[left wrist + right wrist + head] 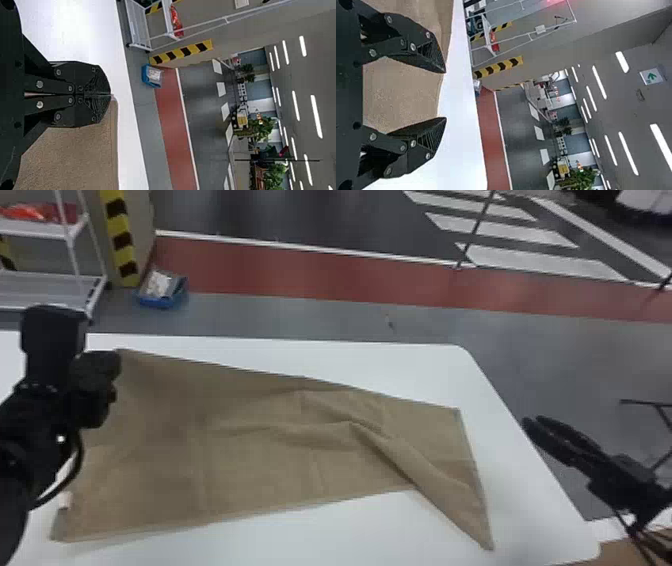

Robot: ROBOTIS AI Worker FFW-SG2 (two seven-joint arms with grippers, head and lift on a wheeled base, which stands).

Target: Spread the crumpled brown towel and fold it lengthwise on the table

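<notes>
While its far-left corner sits pinched at ten o'clock, a brown towel lies largely opened out across a white table, sprawling from eight o'clock round to four as the head camera sees it, with twelve pointing away from the robot. The left gripper is closed tight, its tips appearing to nip that corner. Over at three o'clock, beyond the table's edge in the head view, the right gripper stands wide, nothing between its fingers, clear of the fabric.

The spreading looks well advanced but unfinished: the broad side toward nine o'clock is fairly smooth, yet raised creases run from the middle toward four o'clock, where the near-right corner tapers to a skewed point. The long edges slant toward each other rather than running parallel. No neat lengthwise fold is evident, though whether the fabric is already doubled in places cannot be told. Left to do, by the look of it, are easing the creases out toward three and four o'clock, squaring that corner, then bringing one long edge over to meet the other.
</notes>
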